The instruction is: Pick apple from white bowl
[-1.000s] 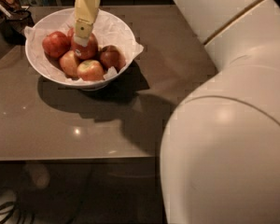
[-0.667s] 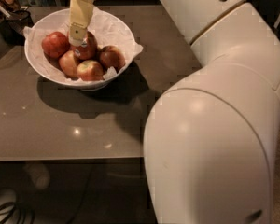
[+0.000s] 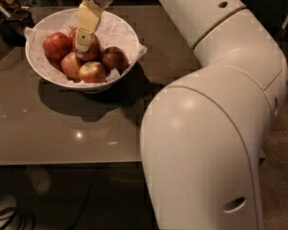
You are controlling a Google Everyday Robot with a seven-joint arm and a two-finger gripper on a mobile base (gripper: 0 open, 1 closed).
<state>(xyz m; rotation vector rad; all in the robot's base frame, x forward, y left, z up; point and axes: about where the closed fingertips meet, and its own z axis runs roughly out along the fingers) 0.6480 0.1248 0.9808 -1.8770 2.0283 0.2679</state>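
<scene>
The white bowl point(image 3: 43, 71), lined with crumpled white paper, stands at the table's far left and holds several apples. My gripper point(image 3: 82, 46) reaches down into its middle, right against a deep-red apple point(image 3: 92, 51) that it partly hides. A white sticker shows on that apple. A plain red apple point(image 3: 56, 45) lies to the left and a darker red one point(image 3: 114, 58) to the right. Two yellow-green blushed apples point(image 3: 92, 72) lie at the front.
The bowl stands on a brown glossy table point(image 3: 62, 128) whose front edge runs across the lower left. My white arm point(image 3: 206, 128) fills most of the right side of the view. Dark clutter point(image 3: 9, 8) sits at the table's far left corner. Cables point(image 3: 5, 214) lie on the floor.
My arm's elbow has swung left and now leaves some floor showing at the right edge. The gripper stays in the middle of the bowl, almost unmoved. The apples have not shifted.
</scene>
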